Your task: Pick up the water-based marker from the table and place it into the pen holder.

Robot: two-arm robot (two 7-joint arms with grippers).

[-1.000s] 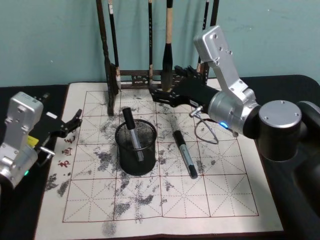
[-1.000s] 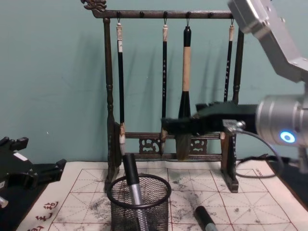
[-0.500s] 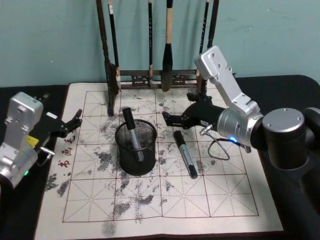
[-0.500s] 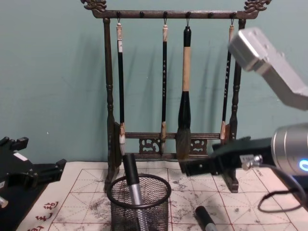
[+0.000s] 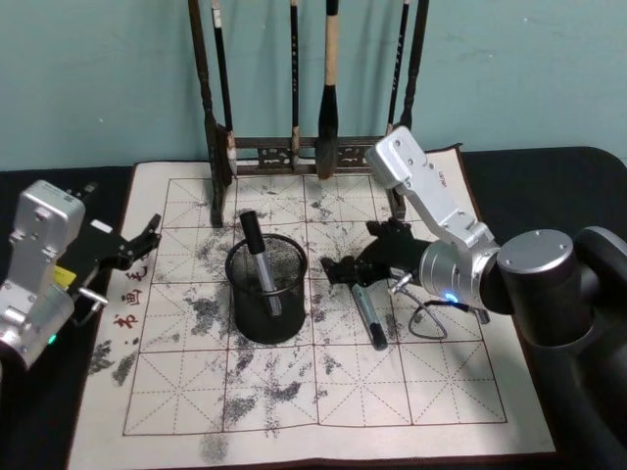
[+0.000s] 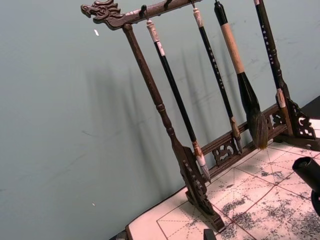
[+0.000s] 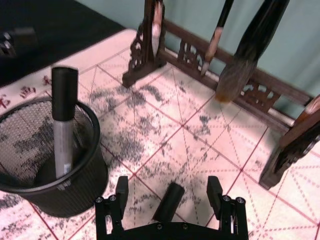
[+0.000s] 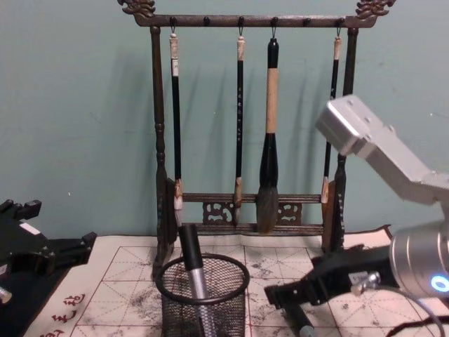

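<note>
finds the right gripper [image 5: 341, 271] low over the water-based marker [image 5: 368, 315], lying flat on the ink-stained gridded sheet [image 5: 294, 392] at 3 o'clock of the pen holder [image 5: 294, 308], near it but apart. puts the fingers [image 7: 121, 192] spread to either side of the marker's capped end, pinching nothing, with a gap on both sides in the right wrist view.

counts no part of the job as done: no grip, no lift, no drop into the mesh cup. leaves the closing, the raise, the short carry toward 9 o'clock and the release over the rim.

notes a second marker [image 5: 257, 257] already leaning inside the holder, taking part of the opening and probably calling for a drop on its free side. places the wooden brush rack [image 5: 294, 147] and its hanging brushes [image 5: 331, 78] at 12 o'clock, close behind the working arm, a possible snag on a high lift. sets the left gripper [image 5: 149, 233] idle at 9 o'clock by the sheet's edge on the black bench [image 5: 549, 171], fingers spread and empty.
</note>
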